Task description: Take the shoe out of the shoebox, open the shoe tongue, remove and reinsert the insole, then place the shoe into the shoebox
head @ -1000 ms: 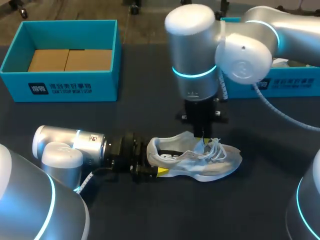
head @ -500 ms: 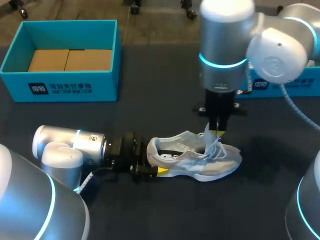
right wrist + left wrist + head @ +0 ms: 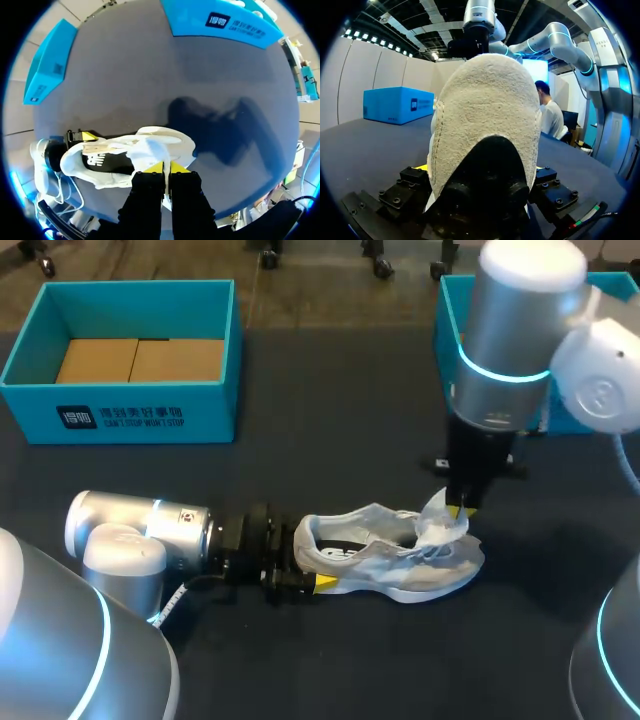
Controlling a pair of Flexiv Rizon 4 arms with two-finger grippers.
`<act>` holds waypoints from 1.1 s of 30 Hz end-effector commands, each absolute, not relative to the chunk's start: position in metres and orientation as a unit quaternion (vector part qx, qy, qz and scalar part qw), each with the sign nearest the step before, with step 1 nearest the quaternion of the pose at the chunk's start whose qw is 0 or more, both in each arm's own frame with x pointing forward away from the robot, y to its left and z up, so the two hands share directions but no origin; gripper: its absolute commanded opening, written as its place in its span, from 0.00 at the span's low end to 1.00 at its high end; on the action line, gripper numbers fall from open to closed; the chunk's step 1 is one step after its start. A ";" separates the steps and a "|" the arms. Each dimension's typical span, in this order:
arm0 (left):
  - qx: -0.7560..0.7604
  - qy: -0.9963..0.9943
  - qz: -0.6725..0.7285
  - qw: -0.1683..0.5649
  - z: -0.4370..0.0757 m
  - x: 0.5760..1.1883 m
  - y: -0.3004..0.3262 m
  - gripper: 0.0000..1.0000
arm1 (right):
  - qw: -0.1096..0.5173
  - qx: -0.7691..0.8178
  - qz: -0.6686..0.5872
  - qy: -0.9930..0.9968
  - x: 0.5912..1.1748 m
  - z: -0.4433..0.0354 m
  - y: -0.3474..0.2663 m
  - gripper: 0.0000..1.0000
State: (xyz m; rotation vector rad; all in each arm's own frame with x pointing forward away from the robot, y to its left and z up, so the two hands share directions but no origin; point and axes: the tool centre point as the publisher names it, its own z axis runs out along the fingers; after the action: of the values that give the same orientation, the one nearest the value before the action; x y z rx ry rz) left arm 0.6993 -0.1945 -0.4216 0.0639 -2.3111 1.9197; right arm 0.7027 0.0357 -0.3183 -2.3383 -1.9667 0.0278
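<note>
A pale grey and white shoe (image 3: 400, 565) stands on its sole on the dark table, toe to the right. My left gripper (image 3: 310, 575) holds its heel, one finger on each side; in the left wrist view the heel (image 3: 485, 130) fills the space between them. My right gripper (image 3: 460, 510) hangs straight down over the front of the shoe, shut on the white tongue (image 3: 440, 522), which is lifted and drawn toward the toe. In the right wrist view the right gripper (image 3: 166, 167) pinches that thin white flap (image 3: 152, 147) above the shoe (image 3: 105, 165).
A teal shoebox (image 3: 120, 410) with brown cardboard inside stands at the back left. A second teal box (image 3: 445, 320) stands at the back right, partly behind my right arm. Bare dark table lies in front of and to the right of the shoe.
My right arm has swung to the right, from over the shoe's middle to over its front, taking the tongue with it. The left arm and the shoe body have stayed put.
</note>
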 end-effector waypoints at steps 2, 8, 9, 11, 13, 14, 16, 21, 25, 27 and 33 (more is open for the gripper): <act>0.022 -0.767 0.637 0.067 -0.422 0.698 -0.194 0.00 | 0.121 -0.762 -0.078 -0.631 0.700 -0.341 0.027 0.00; 0.022 -0.767 0.637 0.067 -0.422 0.698 -0.194 0.00 | 0.127 -0.766 -0.080 -0.625 0.695 -0.346 0.026 0.00; 0.022 -0.767 0.637 0.067 -0.422 0.698 -0.194 0.00 | 0.125 -0.766 -0.082 -0.625 0.694 -0.345 0.026 0.00; 0.022 -0.767 0.637 0.067 -0.422 0.698 -0.194 0.00 | 0.125 -0.766 -0.083 -0.625 0.693 -0.343 0.025 0.01; 0.022 -0.767 0.637 0.067 -0.422 0.698 -0.194 0.00 | 0.124 -0.765 -0.081 -0.627 0.693 -0.338 0.027 0.44; 0.022 -0.767 0.637 0.067 -0.422 0.698 -0.194 0.00 | 0.124 -0.764 -0.078 -0.628 0.693 -0.336 0.027 0.90; 0.022 -0.767 0.637 0.067 -0.422 0.698 -0.194 0.00 | 0.121 -0.765 -0.073 -0.629 0.693 -0.331 0.028 1.00; 0.022 -0.767 0.637 0.067 -0.422 0.698 -0.194 0.00 | 0.105 -0.763 -0.059 -0.635 0.693 -0.313 0.033 1.00; 0.022 -0.767 0.637 0.067 -0.422 0.698 -0.194 0.00 | 0.085 -0.762 -0.047 -0.640 0.694 -0.294 0.036 1.00; 0.022 -0.767 0.637 0.067 -0.422 0.698 -0.194 0.00 | 0.072 -0.760 -0.039 -0.645 0.697 -0.282 0.040 1.00; 0.022 -0.767 0.637 0.067 -0.422 0.698 -0.194 0.00 | 0.018 -0.731 -0.007 -0.682 0.705 -0.232 0.066 1.00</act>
State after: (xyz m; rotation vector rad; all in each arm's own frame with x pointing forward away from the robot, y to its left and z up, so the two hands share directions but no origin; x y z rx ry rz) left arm 0.6992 -0.1943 -0.4219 0.0640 -2.3116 1.9195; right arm 0.6997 0.0508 -0.2604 -2.2081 -2.0117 -0.2079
